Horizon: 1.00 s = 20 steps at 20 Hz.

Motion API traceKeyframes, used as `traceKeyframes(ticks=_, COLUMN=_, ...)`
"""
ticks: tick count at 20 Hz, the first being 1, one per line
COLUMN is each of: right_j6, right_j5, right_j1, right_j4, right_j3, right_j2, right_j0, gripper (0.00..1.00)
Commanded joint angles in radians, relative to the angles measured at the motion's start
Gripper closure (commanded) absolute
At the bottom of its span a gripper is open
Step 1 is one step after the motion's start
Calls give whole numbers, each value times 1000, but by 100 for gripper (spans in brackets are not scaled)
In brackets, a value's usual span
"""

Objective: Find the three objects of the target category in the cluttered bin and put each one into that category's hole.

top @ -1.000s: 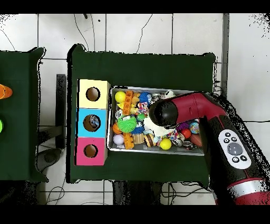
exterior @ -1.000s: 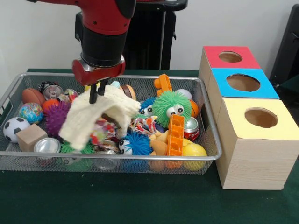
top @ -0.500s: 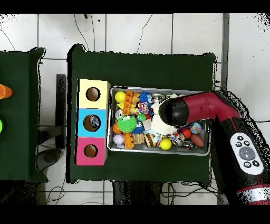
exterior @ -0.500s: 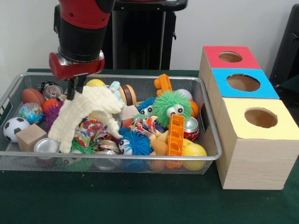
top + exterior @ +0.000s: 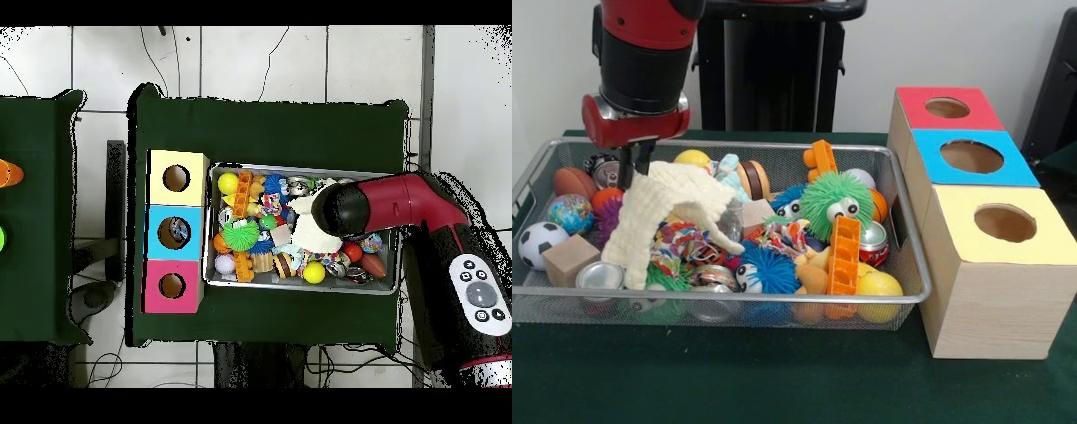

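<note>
One red and black arm reaches down over the left end of the wire bin (image 5: 900, 212), and its gripper (image 5: 633, 166) is pinched shut on the top edge of a cream knitted cloth (image 5: 666, 216). The cloth hangs from the fingers and drapes over the toys below, its lower end beside a silver can (image 5: 600, 276) and a wooden block (image 5: 570, 259). A green fuzzy ball with eyes (image 5: 836, 201) sits toward the bin's right end behind an orange ladder-shaped block (image 5: 844, 256). To the right of the bin stand three boxes with holes: red (image 5: 946, 108), blue (image 5: 971, 156), yellow (image 5: 1005, 223). From overhead, the arm hides the gripper, and the cloth (image 5: 308, 232) shows just left of it.
</note>
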Motion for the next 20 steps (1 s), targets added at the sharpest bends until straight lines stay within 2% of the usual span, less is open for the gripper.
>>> traceKeyframes(ticks=1, right_j6=-389, right_j5=97, right_j1=16, right_j4=-97, right_j3=-46, right_j2=0, right_j0=-15, gripper=100)
traceKeyframes(ticks=5, right_j6=-450, right_j5=91, right_j1=21, right_j4=-121, right_j3=-66, right_j2=6, right_j0=-26, gripper=100)
traceKeyframes(ticks=9, right_j6=-467, right_j5=82, right_j1=22, right_j4=-129, right_j3=-64, right_j2=9, right_j0=-33, gripper=100)
traceKeyframes(ticks=17, right_j6=-535, right_j5=83, right_j1=5, right_j4=-127, right_j3=-62, right_j2=9, right_j0=-44, gripper=100)
traceKeyframes(ticks=20, right_j6=-553, right_j5=80, right_j1=12, right_j4=-100, right_j3=-57, right_j2=22, right_j0=-53, gripper=100)
